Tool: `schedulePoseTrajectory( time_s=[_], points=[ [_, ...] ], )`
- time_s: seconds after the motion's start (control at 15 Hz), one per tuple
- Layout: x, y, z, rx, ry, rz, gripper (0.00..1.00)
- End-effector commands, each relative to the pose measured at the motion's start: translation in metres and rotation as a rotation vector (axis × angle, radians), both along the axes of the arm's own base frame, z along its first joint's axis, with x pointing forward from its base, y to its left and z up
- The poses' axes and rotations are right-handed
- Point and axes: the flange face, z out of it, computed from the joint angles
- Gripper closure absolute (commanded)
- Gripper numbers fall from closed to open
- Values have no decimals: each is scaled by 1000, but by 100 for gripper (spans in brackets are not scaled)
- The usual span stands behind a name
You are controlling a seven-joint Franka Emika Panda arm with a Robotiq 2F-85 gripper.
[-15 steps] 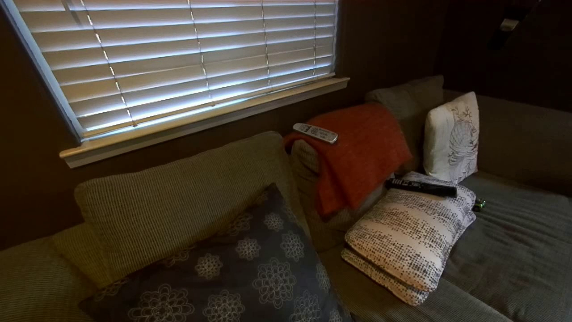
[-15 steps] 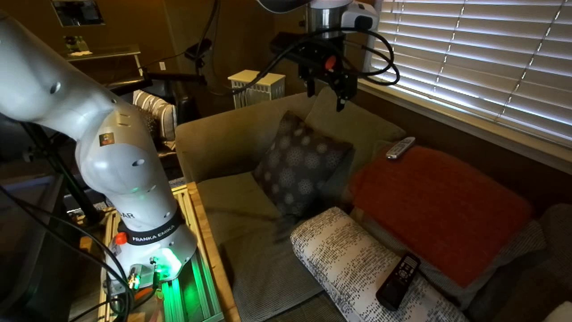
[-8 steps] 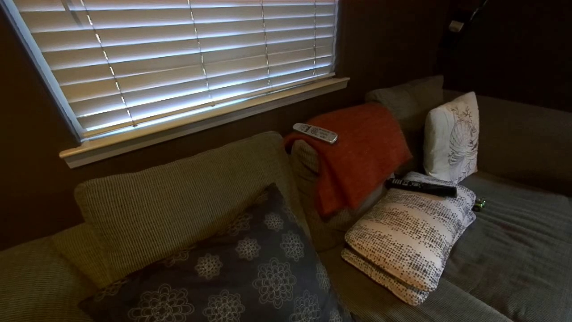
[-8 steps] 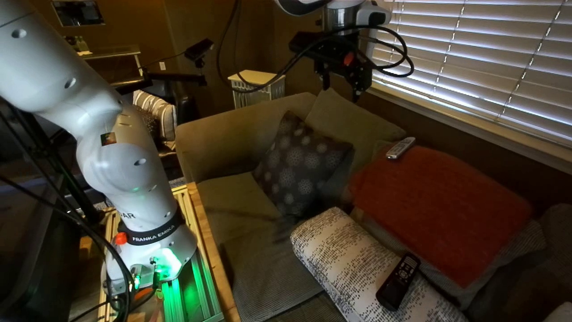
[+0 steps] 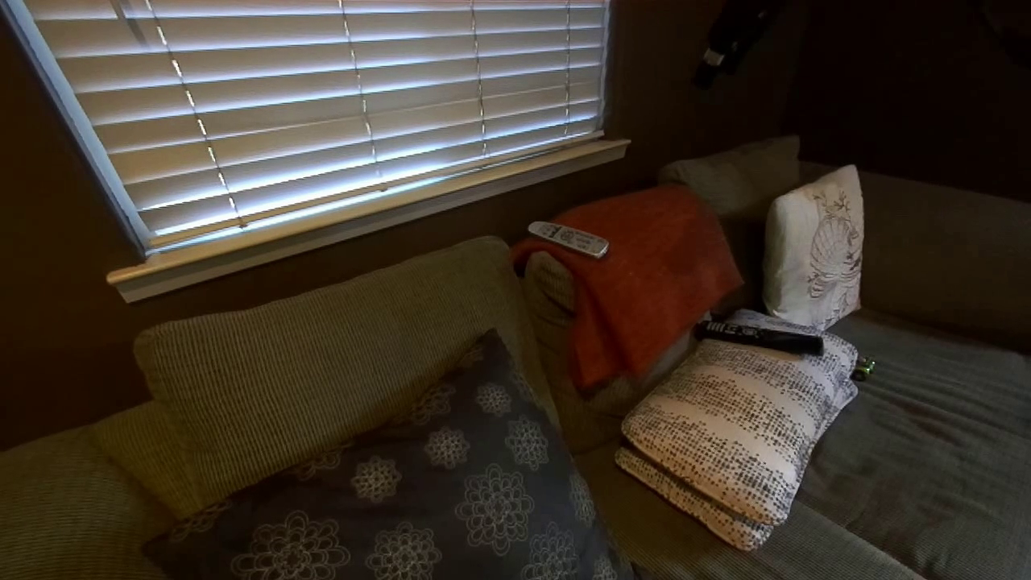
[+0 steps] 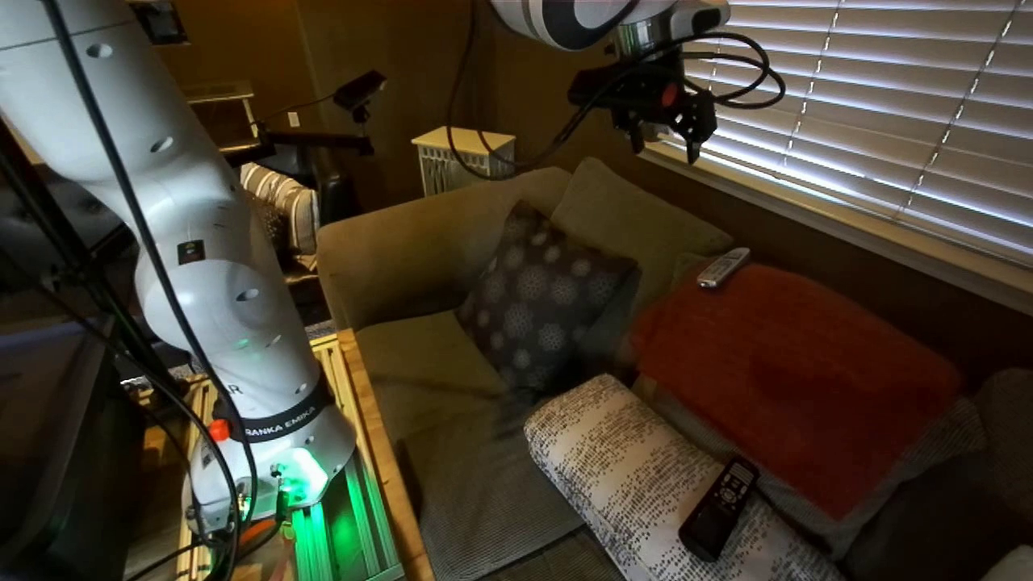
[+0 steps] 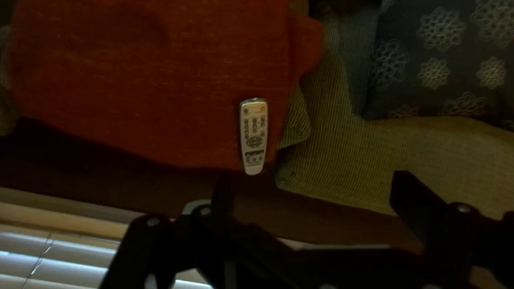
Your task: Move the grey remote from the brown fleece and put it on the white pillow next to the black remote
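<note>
The grey remote point(image 5: 569, 239) lies on the brown fleece point(image 5: 652, 266), near its edge by the window wall. Both also show in an exterior view, the remote point(image 6: 724, 268) and the brown fleece point(image 6: 791, 371). In the wrist view the grey remote point(image 7: 253, 136) lies on the fleece point(image 7: 160, 80). My gripper point(image 6: 666, 153) is open and empty, in the air above the sofa, well apart from the remote. In the wrist view its spread fingers frame the gripper's gap point(image 7: 313, 182). The black remote point(image 5: 761, 337) lies on the speckled white pillow point(image 5: 717, 419); both are outside the wrist view.
A dark patterned cushion point(image 6: 541, 298) leans on the sofa. Sofa back cushions point(image 5: 338, 370) stand along the wall below the window sill point(image 5: 370, 217) and blinds. A smooth white pillow point(image 5: 813, 250) and a small green object point(image 5: 863, 368) are beyond the speckled pillow.
The arm has swung my gripper toward the window and slightly up, nearer the fleece side. It stays open. The remotes, fleece and pillows have not moved.
</note>
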Motion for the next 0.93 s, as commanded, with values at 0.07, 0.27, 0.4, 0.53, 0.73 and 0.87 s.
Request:
schedulePoseTrajectory(
  time_s=[0.07, 0.27, 0.4, 0.53, 0.73, 0.87],
  points=[
    [53, -1, -1, -98, -67, -52, 0],
    [78, -4, -6, -139, -60, -86, 0],
    [93, -2, -10, -149, -42, -99, 0],
    [106, 0, -15, -153, -17, -106, 0],
    [122, 3, -26, -167, 39, -115, 0],
    [131, 6, -33, -177, 73, -122, 0]
  ],
)
